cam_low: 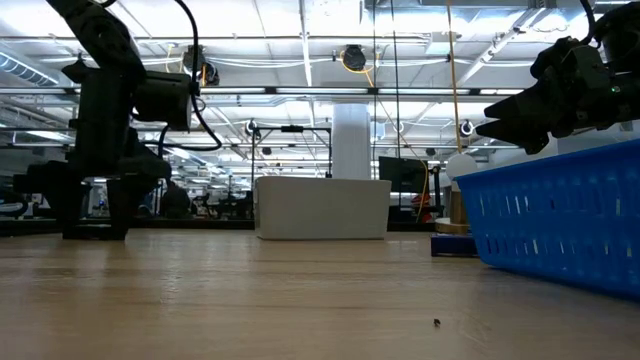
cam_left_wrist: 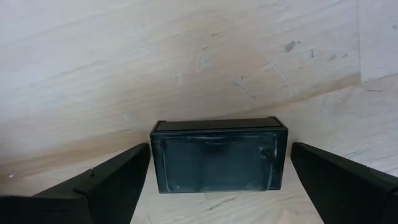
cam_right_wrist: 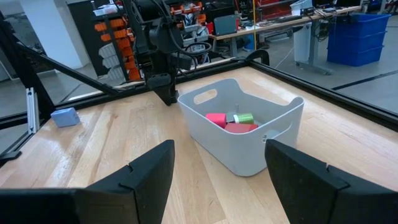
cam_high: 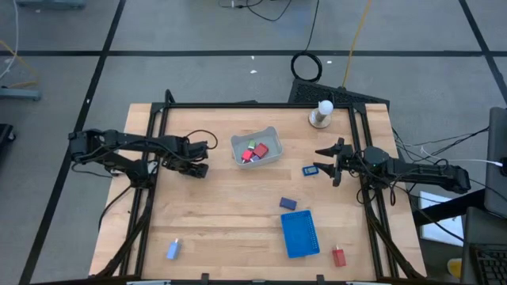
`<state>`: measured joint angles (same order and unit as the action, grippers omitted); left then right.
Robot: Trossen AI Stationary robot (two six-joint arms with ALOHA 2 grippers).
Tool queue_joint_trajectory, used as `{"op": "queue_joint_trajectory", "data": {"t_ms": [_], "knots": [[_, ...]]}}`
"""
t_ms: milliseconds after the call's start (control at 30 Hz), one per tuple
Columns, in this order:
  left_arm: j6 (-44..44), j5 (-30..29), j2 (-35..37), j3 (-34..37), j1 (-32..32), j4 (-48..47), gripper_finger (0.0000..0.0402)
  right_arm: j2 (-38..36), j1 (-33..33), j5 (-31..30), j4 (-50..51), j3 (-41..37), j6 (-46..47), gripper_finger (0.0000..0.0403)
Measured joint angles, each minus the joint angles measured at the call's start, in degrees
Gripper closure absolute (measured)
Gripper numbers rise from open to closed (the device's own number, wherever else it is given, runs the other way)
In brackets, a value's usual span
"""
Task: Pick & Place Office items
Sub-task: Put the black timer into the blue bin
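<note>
**A:** What is on the table, from the left side across?

**B:** On the wooden table (cam_high: 238, 206), seen from above, the left gripper (cam_high: 200, 157) sits near nine o'clock. Its fingers are spread wide, one on each side of a small black block (cam_left_wrist: 219, 155). The left wrist view shows the block lying flat on the wood, with hardly any gap between it and each finger.

**A:** Where are the other office items?

**B:** A light blue piece (cam_high: 173, 250) lies near seven o'clock. At the centre, towards twelve, stands the pale bin (cam_high: 273, 150), already holding red and green pieces (cam_right_wrist: 231, 120). A dark blue block (cam_high: 287, 203) lies just past centre, towards five o'clock. Below it is the bright blue tray (cam_high: 300, 234). A small blue item (cam_high: 310, 169) rests near three o'clock, and a red piece (cam_high: 339, 256) lies near five o'clock, beside the tray.

**A:** And the right arm?

**B:** The right gripper (cam_high: 331, 161) hovers at three o'clock, just beside that small blue item. Its fingers stand apart and hold nothing. They point towards the bin.

**A:** How would the black block handle?

**B:** It looks like rigid plastic, light, with smooth and slightly scuffed sides, so it may slip. I judge the best hold is across its two short ends, low and centred, where the fingers already line up.
</note>
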<state>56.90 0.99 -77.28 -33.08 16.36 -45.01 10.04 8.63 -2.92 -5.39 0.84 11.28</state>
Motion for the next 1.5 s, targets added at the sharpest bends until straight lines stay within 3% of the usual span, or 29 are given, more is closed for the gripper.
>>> {"op": "queue_joint_trajectory", "data": {"t_ms": [167, 400, 933, 1500], "knots": [[-0.2, 0.0, 0.0, 0.0, 0.0, 0.0, 0.0019, 0.0, 0.0, 0.0, 0.0, 0.0, 0.0, 0.0161], [-0.9, -0.1, 0.0, 0.0, 0.1, -0.1, 0.0119, 0.0, 0.0, 0.0, 0.0, 0.0, 0.0, 0.0161], [-2.7, 0.0, 0.1, -1.2, -2.0, 1.5, 0.0118, 0.0, 0.0, 0.0, 0.0, 0.0, 0.0, 0.0161], [-7.8, 1.0, 0.4, -13.6, -7.7, 6.2, 0.0118, 0.0, 0.0, 0.0, 0.0, 0.0, 0.0, 0.0160]]}}
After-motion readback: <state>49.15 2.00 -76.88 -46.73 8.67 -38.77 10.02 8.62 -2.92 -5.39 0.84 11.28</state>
